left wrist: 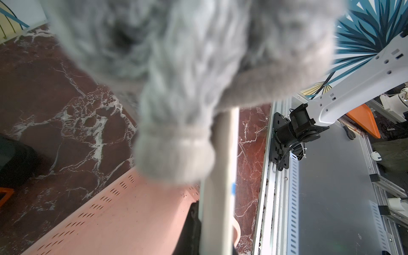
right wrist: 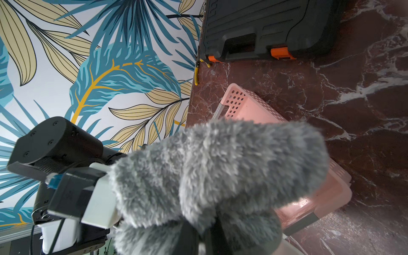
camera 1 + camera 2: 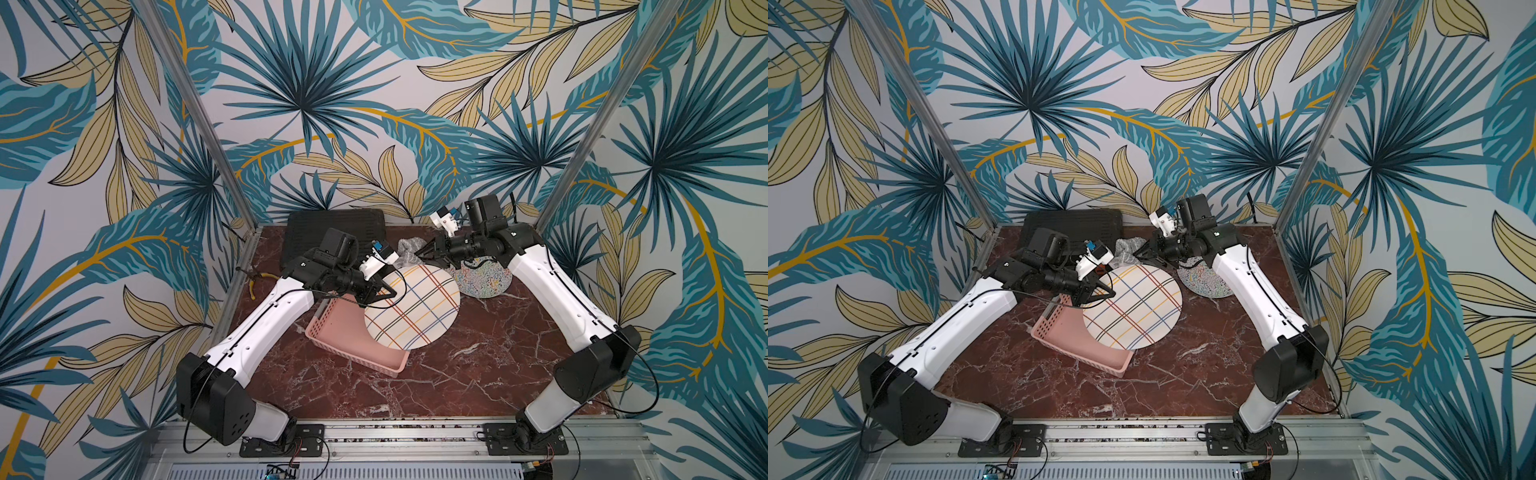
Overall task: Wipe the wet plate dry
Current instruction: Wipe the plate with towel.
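While left claw (image 3: 387,291) pinches the plaid plate (image 3: 415,313) (by its rim), right claw (image 3: 424,254) clenched on grey cloth (image 3: 406,248)

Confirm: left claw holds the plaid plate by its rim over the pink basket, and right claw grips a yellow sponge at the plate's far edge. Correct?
Not quite. The right claw grips a fluffy grey cloth, not a yellow sponge; the right wrist view shows it plainly. The rest stands: the left claw holds the plaid plate by its rim over the pink basket.
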Controlling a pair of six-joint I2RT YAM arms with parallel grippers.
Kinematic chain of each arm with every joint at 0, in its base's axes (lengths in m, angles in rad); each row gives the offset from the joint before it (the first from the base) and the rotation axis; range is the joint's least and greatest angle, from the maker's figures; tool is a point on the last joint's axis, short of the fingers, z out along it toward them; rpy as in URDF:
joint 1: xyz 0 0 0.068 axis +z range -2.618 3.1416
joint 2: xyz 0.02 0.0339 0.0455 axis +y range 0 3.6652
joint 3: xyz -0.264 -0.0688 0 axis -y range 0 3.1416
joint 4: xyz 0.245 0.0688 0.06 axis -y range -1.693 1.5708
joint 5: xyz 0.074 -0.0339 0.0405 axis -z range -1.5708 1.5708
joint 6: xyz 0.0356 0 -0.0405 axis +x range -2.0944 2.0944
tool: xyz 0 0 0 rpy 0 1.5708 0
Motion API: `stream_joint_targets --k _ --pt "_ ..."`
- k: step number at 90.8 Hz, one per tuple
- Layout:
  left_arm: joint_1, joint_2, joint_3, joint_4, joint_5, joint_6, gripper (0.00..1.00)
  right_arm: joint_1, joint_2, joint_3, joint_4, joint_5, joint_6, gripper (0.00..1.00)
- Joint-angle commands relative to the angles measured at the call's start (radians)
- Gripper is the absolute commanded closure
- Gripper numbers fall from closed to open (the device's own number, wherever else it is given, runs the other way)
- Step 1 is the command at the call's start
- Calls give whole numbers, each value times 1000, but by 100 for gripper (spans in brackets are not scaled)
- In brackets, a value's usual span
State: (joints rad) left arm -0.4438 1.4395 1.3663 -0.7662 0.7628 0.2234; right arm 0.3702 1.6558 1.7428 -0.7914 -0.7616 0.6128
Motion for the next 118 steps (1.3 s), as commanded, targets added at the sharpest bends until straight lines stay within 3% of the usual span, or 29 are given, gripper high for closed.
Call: stream_joint_targets --k 1,39,59,88,118 --pt "20 -23 40 68 -21 -29 100 -22 -46 -88 -8 -54 8 100" --pt "49 -38 48 79 28 -33 100 -97 -127 -314 120 -76 48 100" --pt "113 -43 36 145 75 -107 100 -124 -163 -393 163 -84 62 100" --pt "168 -57 7 227 17 -184 100 -172 -218 -435 194 -93 80 100" --pt "210 -35 -8 314 68 -317 100 -178 -239 -503 259 -86 107 100"
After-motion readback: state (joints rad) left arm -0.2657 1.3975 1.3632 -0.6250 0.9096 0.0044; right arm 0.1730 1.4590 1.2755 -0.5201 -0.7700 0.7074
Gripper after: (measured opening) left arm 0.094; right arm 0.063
